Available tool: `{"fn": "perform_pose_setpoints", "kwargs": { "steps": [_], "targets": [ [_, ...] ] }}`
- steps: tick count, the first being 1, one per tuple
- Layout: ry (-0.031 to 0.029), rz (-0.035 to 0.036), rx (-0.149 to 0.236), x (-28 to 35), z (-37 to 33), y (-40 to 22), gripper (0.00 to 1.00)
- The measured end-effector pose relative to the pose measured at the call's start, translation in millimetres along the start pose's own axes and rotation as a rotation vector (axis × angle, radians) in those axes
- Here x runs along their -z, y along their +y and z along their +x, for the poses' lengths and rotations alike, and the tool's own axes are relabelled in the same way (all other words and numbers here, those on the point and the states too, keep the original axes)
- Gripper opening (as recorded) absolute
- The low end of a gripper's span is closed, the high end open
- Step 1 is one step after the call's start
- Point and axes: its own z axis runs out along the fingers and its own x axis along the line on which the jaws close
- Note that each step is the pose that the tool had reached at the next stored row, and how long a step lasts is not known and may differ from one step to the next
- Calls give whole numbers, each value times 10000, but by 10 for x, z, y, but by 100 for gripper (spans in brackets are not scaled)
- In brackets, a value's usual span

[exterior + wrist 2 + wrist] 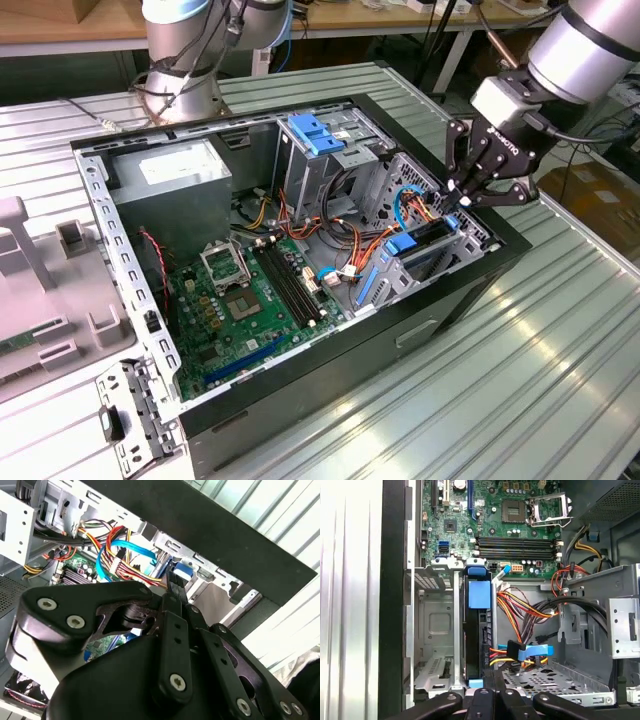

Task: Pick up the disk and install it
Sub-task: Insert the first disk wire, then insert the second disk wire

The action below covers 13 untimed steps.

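In the first wrist view the end effector point(487, 692) sits nearest the camera, its black fingers drawn together on the near end of the disk point(479, 630). The disk stands on edge in a narrow slot of the metal drive cage point(434, 625), dark body between bright blue rails, a blue tab at its far end. So it is already down inside the computer case point(470, 290) and not lying loose on the bench point(560, 380).

In the second wrist view the fingertips point(176, 587) meet over the blue rail, close to a bundle of orange, yellow and red power wires point(120, 547) and a flat blue cable.

Farther off lie the motherboard point(505, 525) with its memory slots and open processor socket, and in the exterior view the grey power supply point(170, 185).

As a judgement, the disk is rigid, fairly dense for its size and sensitive to knocks. Its plastic rails flex a little and are smooth. The best hold is across the narrow end or the rails, squarely, since a skewed grip would likely jam it against the cage walls.
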Motion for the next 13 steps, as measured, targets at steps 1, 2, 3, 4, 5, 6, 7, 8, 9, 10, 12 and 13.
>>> {"fn": "perform_pose_setpoints", "kwargs": {
  "steps": [1, 2, 3, 4, 5, 6, 7, 8, 9, 10, 12, 13],
  "targets": [
    [-2, -7, -1, 7, -1, -15, 11],
    [-2, -7, -1, 7, -1, -16, 11],
    [-2, -7, -1, 7, -1, -16, 11],
    [-2, -7, 0, 7, -1, -16, 11],
    [-2, -7, -1, 7, -1, -16, 11],
    [-2, -7, -1, 7, -1, -17, 11],
    [-2, -7, -1, 7, -1, -17, 11],
    [-2, -7, -1, 7, -1, -17, 11],
    [-2, -7, 0, 7, -1, -17, 11],
    [-3, -7, 0, 7, -1, -17, 11],
    [-2, -7, 0, 7, -1, -18, 29],
    [-2, -7, -1, 7, -1, -17, 36]
  ]
}}
